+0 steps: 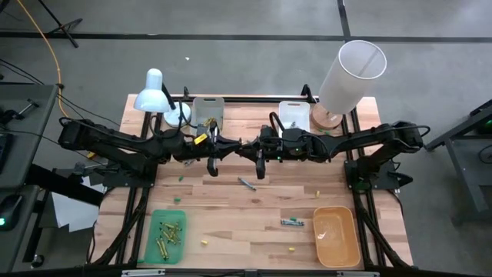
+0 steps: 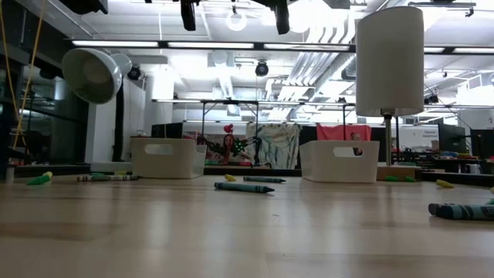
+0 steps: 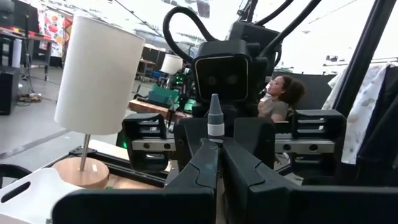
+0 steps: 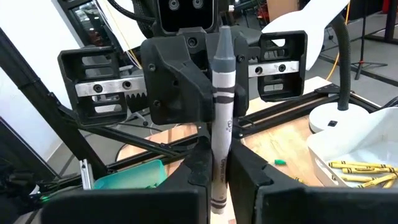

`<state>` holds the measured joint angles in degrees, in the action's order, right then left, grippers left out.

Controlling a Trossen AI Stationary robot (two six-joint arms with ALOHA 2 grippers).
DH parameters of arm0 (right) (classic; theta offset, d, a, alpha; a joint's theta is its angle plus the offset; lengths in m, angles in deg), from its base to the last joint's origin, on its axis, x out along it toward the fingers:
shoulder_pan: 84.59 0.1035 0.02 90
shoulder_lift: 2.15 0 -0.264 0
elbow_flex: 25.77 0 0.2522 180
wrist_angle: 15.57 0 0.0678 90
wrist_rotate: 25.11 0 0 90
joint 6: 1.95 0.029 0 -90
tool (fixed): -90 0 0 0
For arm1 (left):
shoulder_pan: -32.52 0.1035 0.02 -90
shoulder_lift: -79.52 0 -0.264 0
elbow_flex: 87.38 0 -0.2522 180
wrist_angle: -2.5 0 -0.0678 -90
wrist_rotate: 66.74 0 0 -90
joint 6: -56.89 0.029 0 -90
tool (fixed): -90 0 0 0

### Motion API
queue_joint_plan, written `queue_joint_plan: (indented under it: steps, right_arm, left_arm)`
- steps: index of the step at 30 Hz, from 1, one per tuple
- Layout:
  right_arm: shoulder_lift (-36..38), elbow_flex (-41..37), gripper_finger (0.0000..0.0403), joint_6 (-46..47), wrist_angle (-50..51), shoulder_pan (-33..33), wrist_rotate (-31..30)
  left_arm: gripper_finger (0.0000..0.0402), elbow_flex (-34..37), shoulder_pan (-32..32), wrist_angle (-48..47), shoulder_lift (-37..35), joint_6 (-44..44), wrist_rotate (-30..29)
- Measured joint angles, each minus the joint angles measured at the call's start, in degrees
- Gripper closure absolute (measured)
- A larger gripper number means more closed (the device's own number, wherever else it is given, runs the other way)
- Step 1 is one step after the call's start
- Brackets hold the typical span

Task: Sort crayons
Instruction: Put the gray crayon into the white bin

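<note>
One grey crayon (image 4: 221, 93) stands upright in the air over the middle of the table, between my two grippers, which meet tip to tip. My left gripper (image 1: 231, 146) comes from the table's left and my right gripper (image 1: 247, 148) from its right; both are shut on this crayon. Loose crayons lie flat on the wood: a grey-blue one (image 1: 246, 183), a teal one (image 1: 292, 222) and short yellow ones (image 1: 205, 241). A green tray (image 1: 167, 236) at the near left holds several yellow and green crayons. My left gripper pinches the grey crayon (image 3: 215, 134) between its two fingers, coming level from the table's left, fingers across it. The pointed tip (image 3: 215, 107) sticks up above the fingers. My right gripper pinches the crayon's lower half (image 4: 219, 168) between its two fingers, level from the table's right, fingers across it. The crayon stands upright, tip (image 4: 222, 37) up, clear of the table.
An orange tray (image 1: 336, 235) sits at the near right. Two white bins (image 1: 207, 108) (image 1: 294, 114) stand at the far edge, one holding yellow crayons (image 4: 360, 168). A white desk lamp (image 1: 157, 92) and a tall lamp with a white shade (image 1: 350, 73) stand at the back corners.
</note>
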<state>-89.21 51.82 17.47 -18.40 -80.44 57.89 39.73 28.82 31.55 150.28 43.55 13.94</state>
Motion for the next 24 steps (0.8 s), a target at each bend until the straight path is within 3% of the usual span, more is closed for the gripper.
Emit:
queue_joint_plan:
  steps: [6, 12, 19, 24]
  right_arm:
    - [0.03, 0.00, 0.0396, -0.23, 0.31, -0.02, 0.56]
    - [2.63, -0.02, 0.0399, -1.20, 5.51, -0.83, 1.27]
    - [10.30, -0.02, 0.0401, -2.92, 20.98, -3.03, -0.95]
    - [16.21, -0.02, 0.0401, -1.02, 39.55, -3.15, -9.03]
  left_arm:
    - [0.0391, 0.00, 0.00, -0.90, -0.11, -0.04, 0.00]
    - [0.0348, 0.00, 0.33, -4.45, -1.73, -1.12, 0.02]
    - [0.0283, 0.00, 1.70, -20.77, -9.72, -1.51, -0.01]
    - [0.0266, 0.01, 1.85, -35.98, -17.31, -1.59, -4.30]
